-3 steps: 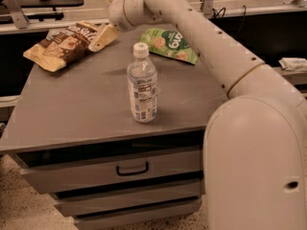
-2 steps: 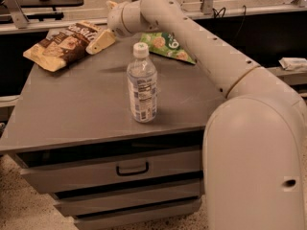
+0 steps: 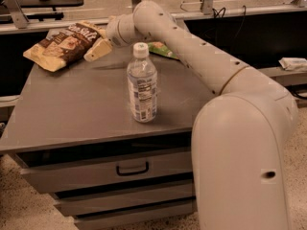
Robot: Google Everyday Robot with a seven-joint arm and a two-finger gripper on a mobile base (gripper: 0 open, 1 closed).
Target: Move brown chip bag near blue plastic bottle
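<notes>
The brown chip bag (image 3: 60, 44) lies at the back left corner of the grey cabinet top (image 3: 76, 104). My gripper (image 3: 97, 44) is at the bag's right end, touching or just beside it, low over the surface. The blue plastic bottle (image 3: 142, 84) stands upright near the middle of the top, well apart from the bag, in front of my arm (image 3: 192, 51).
A green snack bag (image 3: 163, 49) lies at the back, mostly hidden behind my arm. The cabinet has drawers with a handle (image 3: 132, 168) below. My arm's large base (image 3: 244, 162) stands at the cabinet's right side. A shelf runs behind.
My gripper has moved lower at the chip bag's right end. The arm now covers more of the green bag. The bottle has not moved.
</notes>
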